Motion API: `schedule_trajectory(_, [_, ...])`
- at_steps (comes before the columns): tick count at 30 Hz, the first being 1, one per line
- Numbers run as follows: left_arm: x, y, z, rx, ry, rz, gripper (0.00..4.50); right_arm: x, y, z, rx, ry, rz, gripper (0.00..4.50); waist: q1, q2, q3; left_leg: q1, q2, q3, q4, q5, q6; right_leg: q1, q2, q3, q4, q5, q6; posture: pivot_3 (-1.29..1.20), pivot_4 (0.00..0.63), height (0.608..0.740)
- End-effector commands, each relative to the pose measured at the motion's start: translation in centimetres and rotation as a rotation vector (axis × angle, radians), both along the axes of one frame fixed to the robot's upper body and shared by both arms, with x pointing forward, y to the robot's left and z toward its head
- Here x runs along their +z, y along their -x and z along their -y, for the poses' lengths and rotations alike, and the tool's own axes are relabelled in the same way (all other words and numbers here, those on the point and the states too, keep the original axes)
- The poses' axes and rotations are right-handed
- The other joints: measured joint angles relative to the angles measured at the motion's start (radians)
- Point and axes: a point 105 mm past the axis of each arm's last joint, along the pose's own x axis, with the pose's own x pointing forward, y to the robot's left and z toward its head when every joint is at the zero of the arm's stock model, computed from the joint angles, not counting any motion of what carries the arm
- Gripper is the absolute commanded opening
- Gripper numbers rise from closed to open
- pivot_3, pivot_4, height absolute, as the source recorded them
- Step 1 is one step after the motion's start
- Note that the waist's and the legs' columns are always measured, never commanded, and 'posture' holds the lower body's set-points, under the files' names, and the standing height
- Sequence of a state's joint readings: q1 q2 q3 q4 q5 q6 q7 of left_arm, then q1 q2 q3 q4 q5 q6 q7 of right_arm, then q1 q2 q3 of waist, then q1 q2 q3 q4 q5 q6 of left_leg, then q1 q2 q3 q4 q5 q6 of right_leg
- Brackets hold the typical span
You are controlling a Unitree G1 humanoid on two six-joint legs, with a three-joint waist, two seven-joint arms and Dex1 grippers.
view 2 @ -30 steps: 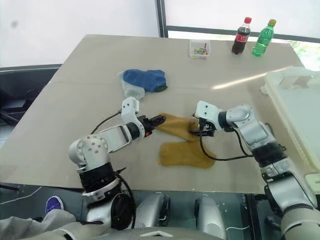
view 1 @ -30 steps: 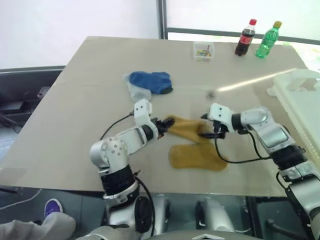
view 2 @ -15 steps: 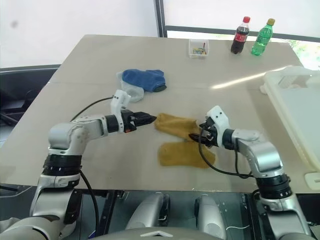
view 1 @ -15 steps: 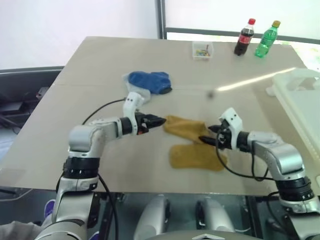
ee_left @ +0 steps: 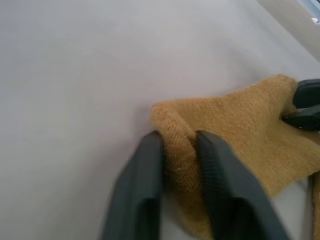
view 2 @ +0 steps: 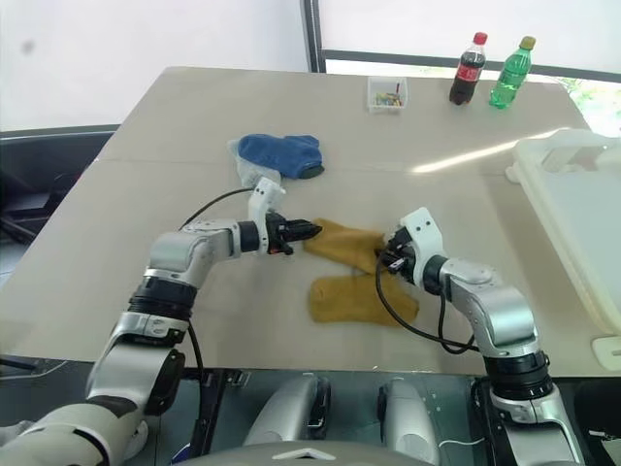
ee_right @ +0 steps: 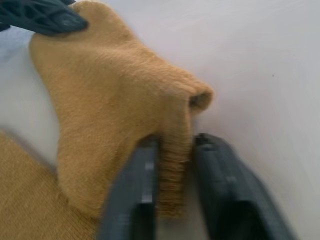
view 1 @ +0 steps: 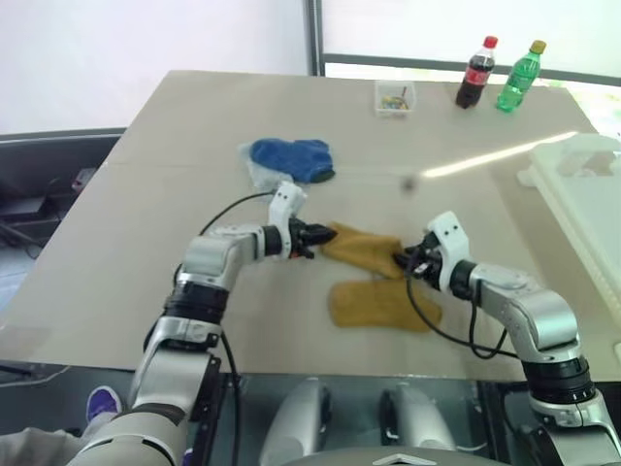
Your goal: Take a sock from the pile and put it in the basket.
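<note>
Two black-fingered grippers are clamped on one mustard-yellow knitted sock, one at each end. The left gripper has its fingers pressed together on a raised fold of the sock's end nearer the bench's left edge. The right gripper pinches the cuff at the opposite end in the same way, its fingers closed on a bunched ridge of fabric. Between the two grips the sock lies stretched across the middle of the beige bench. A second mustard-yellow sock lies flat just beside it, toward the near edge, its upper part touching the held sock.

Further back, left of the middle, sits the rest of the pile: a crumpled blue sock with a pale white-grey one tucked at its left side, apart from the yellow pair. The large white plastic basket with its thick rim stands at the bench's right edge, well apart from both grippers.

Along the far edge stand a small clear box with coloured bits, a dark cola bottle with a red cap and a green bottle with a yellow cap just beside it. Behind the bench are a pale wall and a bright window with a dark frame.
</note>
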State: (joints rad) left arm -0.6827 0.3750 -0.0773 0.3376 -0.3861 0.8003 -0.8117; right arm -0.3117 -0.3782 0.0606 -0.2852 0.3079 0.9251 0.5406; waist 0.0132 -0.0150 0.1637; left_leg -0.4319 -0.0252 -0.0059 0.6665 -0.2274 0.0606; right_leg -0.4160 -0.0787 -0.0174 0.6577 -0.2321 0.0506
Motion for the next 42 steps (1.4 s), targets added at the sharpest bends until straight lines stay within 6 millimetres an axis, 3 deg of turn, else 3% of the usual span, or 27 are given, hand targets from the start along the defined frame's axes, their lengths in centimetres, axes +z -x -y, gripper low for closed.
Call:
schedule_trajectory(1, [0.1, 0.3, 0.3, 0.028, 0.070, -0.041, 0.00, 1.2, -0.3, 0.4, 0.019, -0.013, 0.035, 0.07, 0.000, 0.000, 0.000, 0.000, 0.000, 0.000, 0.000, 0.000, 0.000, 0.000, 0.000, 0.000, 0.000, 0.000, 0.000, 0.00, 0.150, 0.729])
schedule_trajectory(6, [4.2, 1.7, 0.7, 0.031, 0.275, -0.073, 0.00, 4.7, 0.8, 0.8, 0.140, -0.076, 0.108, 0.07, 0.000, 0.000, 0.001, 0.000, 0.000, 0.000, 0.001, 0.000, 0.001, 0.000, 0.003, -0.001, 0.000, 0.000, 0.000, 0.00, 0.150, 0.729])
schedule_trajectory(9, [7.1, 5.0, 0.8, -0.079, 0.345, -0.108, 0.00, 7.0, 3.3, 1.3, 0.250, -0.102, 0.106, 0.07, -0.001, 0.000, 0.002, -0.001, 0.001, -0.001, 0.002, -0.001, 0.001, 0.000, 0.004, 0.000, 0.000, 0.000, 0.000, 0.00, 0.150, 0.729])
schedule_trajectory(12, [7.7, 8.1, 0.4, -0.142, 0.317, -0.130, 0.00, 7.7, 5.8, 1.7, 0.325, -0.102, 0.062, 0.07, -0.002, 0.000, 0.002, 0.000, 0.002, -0.001, 0.001, -0.001, 0.002, 0.002, 0.001, -0.001, -0.001, 0.000, 0.000, 0.00, 0.150, 0.729])
schedule_trajectory(19, [5.6, 11.2, -0.2, -0.131, 0.227, -0.197, 0.00, 6.2, 8.1, 1.9, 0.332, -0.071, -0.023, 0.07, 0.000, 0.000, 0.002, 0.002, 0.002, -0.001, 0.002, -0.001, 0.002, 0.003, 0.001, 0.000, -0.001, -0.001, 0.000, 0.00, 0.150, 0.729])
schedule_trajectory(23, [3.2, 11.8, 0.3, -0.090, 0.082, -0.179, 0.00, 4.3, 7.3, 2.3, 0.264, -0.012, -0.037, 0.07, 0.002, -0.001, 0.003, 0.002, 0.001, 0.000, 0.003, -0.001, 0.002, 0.004, 0.000, 0.000, -0.001, -0.003, -0.003, 0.00, 0.150, 0.729])
schedule_trajectory(28, [1.7, 11.2, 0.4, -0.024, 0.087, -0.167, 0.00, 3.2, 6.7, 2.7, 0.229, 0.024, -0.043, 0.07, 0.003, -0.001, 0.003, 0.001, 0.002, 0.000, 0.002, -0.001, 0.002, 0.003, -0.001, 0.001, -0.002, -0.003, -0.004, 0.00, 0.150, 0.729])
schedule_trajectory(35, [2.3, 9.9, 0.3, 0.063, 0.132, -0.099, 0.00, 2.7, 7.2, 3.1, 0.244, 0.054, -0.041, 0.07, 0.004, -0.001, 0.003, 0.000, 0.002, 0.000, 0.002, -0.001, 0.002, 0.003, -0.001, 0.000, -0.004, -0.003, -0.004, 0.00, 0.150, 0.729])
schedule_trajectory(42, [1.9, 10.7, 0.1, 0.062, 0.131, -0.123, 0.00, 2.6, 7.8, 3.2, 0.249, 0.071, -0.047, 0.07, 0.002, -0.001, 0.003, 0.000, 0.002, 0.000, 0.002, -0.001, 0.002, 0.003, -0.001, 0.000, -0.004, -0.003, -0.004, 0.00, 0.150, 0.729])
